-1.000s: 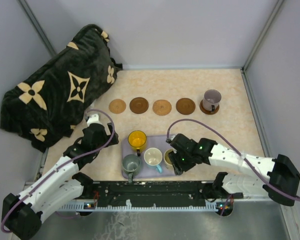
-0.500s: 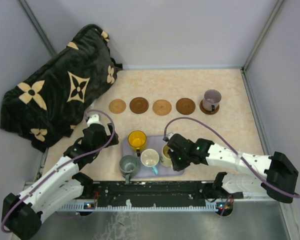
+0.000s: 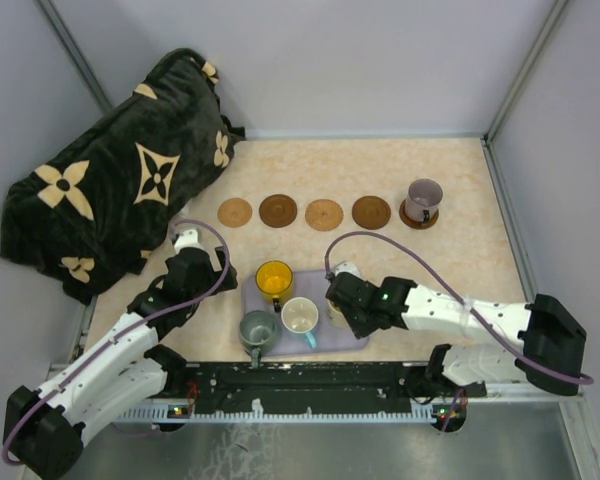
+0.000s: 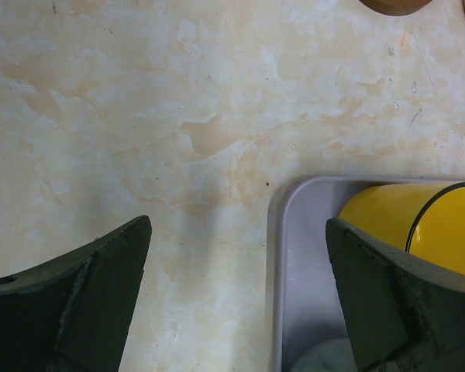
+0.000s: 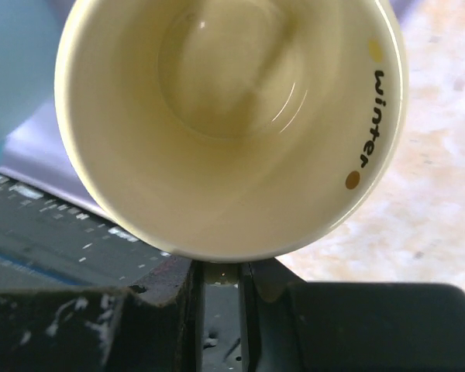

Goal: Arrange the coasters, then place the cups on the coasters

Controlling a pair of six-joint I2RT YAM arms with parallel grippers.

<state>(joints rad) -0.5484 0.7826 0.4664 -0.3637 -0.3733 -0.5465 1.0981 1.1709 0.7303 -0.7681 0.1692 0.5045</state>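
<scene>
Currently four mugs [image 3: 300,316] sit inside lavender tray [image 4: 298,263].

You have a black plush blanket [image 3: 120,180] with tan flower motifs bunched at the bench's [image 3: 460,190] far-left corner, and a lavender tray [image 4: 298,263] near its front edge.

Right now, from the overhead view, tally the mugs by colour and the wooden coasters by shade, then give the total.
Yellow mug: 1
White mug with blue handle: 1
Grey-green mug: 1
Purple-grey mug: 1
Cream mug: 1
Light tan coasters: 2
Dark brown coasters: 3
Total: 10
</scene>
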